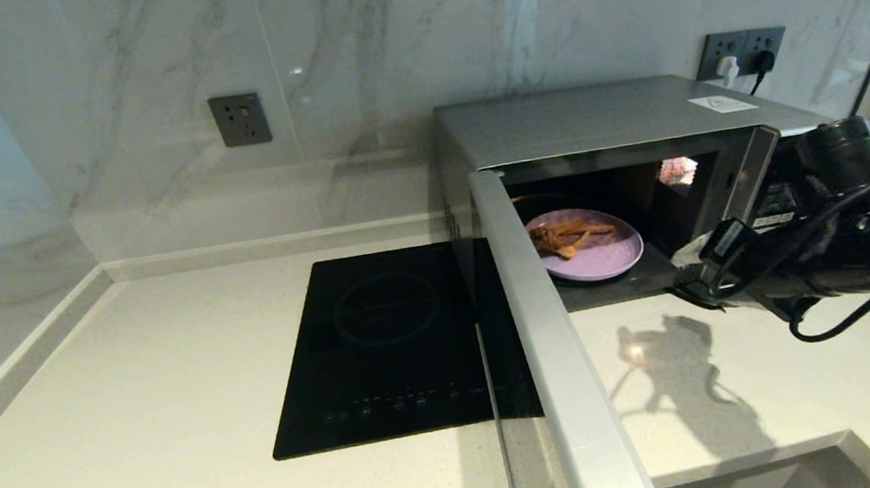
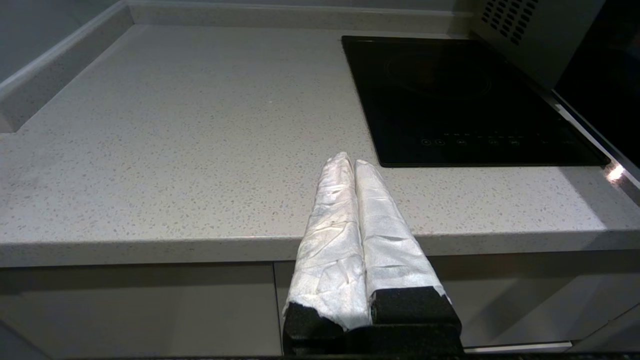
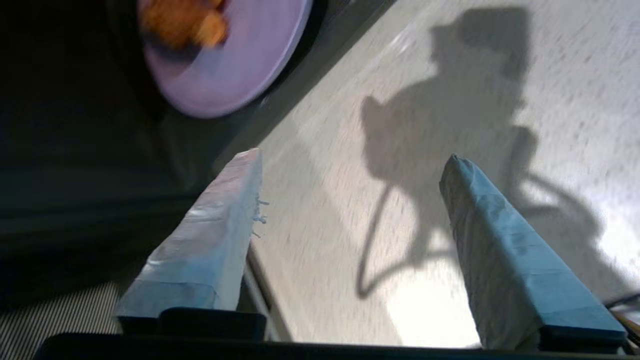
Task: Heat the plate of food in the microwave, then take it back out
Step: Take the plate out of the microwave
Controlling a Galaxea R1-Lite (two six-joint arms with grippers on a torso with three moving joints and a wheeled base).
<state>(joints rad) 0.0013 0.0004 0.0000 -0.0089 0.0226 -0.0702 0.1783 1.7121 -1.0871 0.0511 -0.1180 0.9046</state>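
Item: the plate of food (image 1: pixel 586 248), lavender, is sitting inside the microwave (image 1: pixel 600 125) near the front of the cavity, with the microwave door (image 1: pixel 549 329) standing swung wide open toward the camera beside the black hob (image 1: pixel 397 345). Right tool (image 3: pixel 350 165) is hovering over the table (image 1: pixel 140 437) just outside the cavity's front right corner, fingers spread wide and gripping nothing. Left tool (image 2: pixel 350 162) is hovering well above the table's front edge, well apart from the microwave, fingers pressed together and empty.
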